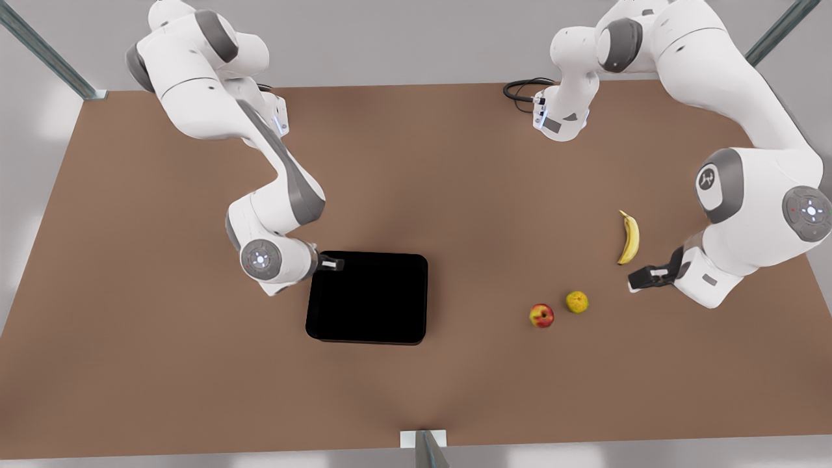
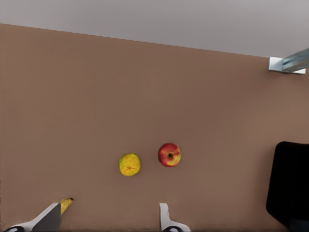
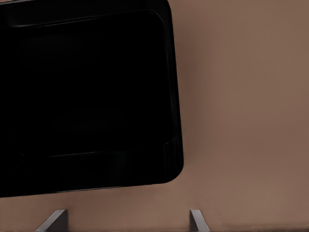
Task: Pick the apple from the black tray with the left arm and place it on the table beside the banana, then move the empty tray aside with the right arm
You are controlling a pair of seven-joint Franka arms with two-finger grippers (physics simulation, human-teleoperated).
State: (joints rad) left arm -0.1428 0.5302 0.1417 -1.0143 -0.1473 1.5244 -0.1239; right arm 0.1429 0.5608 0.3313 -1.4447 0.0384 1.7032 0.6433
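1. The small round red apple with yellow patches (image 1: 541, 316) lies on the large flat brown table (image 1: 455, 195), well apart from the tray, just beside a bumpy yellow-green round fruit (image 1: 576, 301) and near the slim curved yellow banana (image 1: 628, 238).
2. The shallow matte black rectangular tray (image 1: 368, 298) is empty, so the remaining step appears to be moving it aside.
3. The tray looks stiff, light and smooth; its low rim is the natural place to take hold, one finger inside the wall and one outside. A pinch near a corner might let it swivel, so mid-edge seems safer.
4. The right gripper (image 1: 333, 263) sits at the tray's far corner on the front view's left; in the right wrist view its fingertips (image 3: 57, 218) stand spread, just off the tray's edge, holding nothing.
5. The left gripper (image 1: 640, 278) waits near the banana's tip, its jaws spread wide and empty in the left wrist view (image 2: 106, 217).
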